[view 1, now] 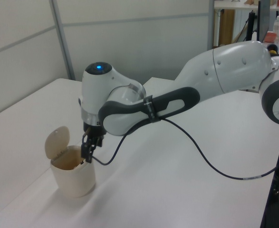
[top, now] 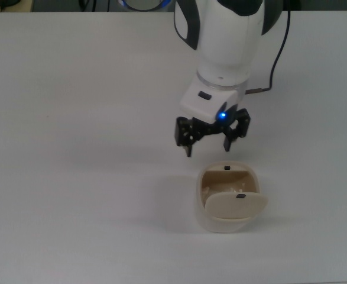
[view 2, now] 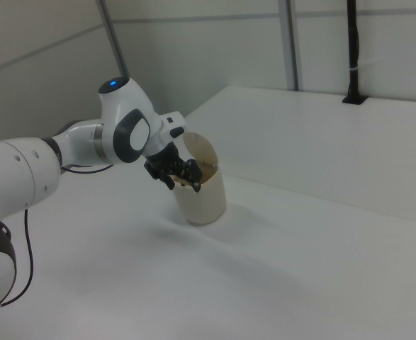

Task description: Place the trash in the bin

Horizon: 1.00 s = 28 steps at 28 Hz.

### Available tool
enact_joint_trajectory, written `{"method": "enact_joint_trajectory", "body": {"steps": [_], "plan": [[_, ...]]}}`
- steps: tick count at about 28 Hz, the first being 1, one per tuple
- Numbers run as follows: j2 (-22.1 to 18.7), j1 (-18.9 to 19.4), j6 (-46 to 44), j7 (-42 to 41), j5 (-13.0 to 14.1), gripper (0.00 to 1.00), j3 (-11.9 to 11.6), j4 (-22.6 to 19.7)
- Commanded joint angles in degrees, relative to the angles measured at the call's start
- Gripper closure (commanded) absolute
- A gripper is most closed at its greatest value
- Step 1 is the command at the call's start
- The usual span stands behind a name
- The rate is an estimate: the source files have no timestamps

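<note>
Tool [top: 207, 146] — fingers spread, empty | bin [top: 205, 216] upright — lid raised, mouth up

Cream-beige bin [top: 229, 222] with tan interior, black tool [top: 208, 142], white-and-dark-grey arm [view 1: 215, 80], white table [top: 73, 118]

A white table [view 1: 187, 190] stands against pale panelled walls [view 1: 129, 42] with grey uprights.
</note>
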Motion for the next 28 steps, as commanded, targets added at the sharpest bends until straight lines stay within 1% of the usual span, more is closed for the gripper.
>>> {"method": "enact_joint_trajectory", "body": {"steps": [1,6,7,11,12,15,16,18,20,23,28], "plan": [[-5.2,-2.3,-10.9,0.0,-0.4,0.0,-0.5,-1.3],[-9.0,-4.9,-17.8,-0.3,-0.4,0.0,-0.8,-1.3],[-10.7,-6.1,-20.0,-0.2,-0.4,0.0,-0.8,-1.3],[-13.3,-8.6,-23.5,-0.3,0.0,0.0,-0.8,-1.3],[-14.5,-9.9,-24.1,-0.3,0.1,0.0,-0.7,-1.3],[-16.3,-11.2,-25.0,-0.3,1.0,0.0,-0.8,-1.3],[-17.3,-12.1,-25.5,-0.5,1.8,0.0,-0.8,-1.3],[-18.2,-13.2,-26.1,-1.4,2.5,0.0,-0.8,-1.3],[-18.6,-13.4,-27.3,-2.5,3.0,0.0,-0.8,-1.3],[-20.1,-13.5,-30.8,-4.8,3.0,0.0,-0.9,-1.3],[-20.7,-14.4,-31.5,-4.5,3.2,0.0,-0.8,-1.4]]}}
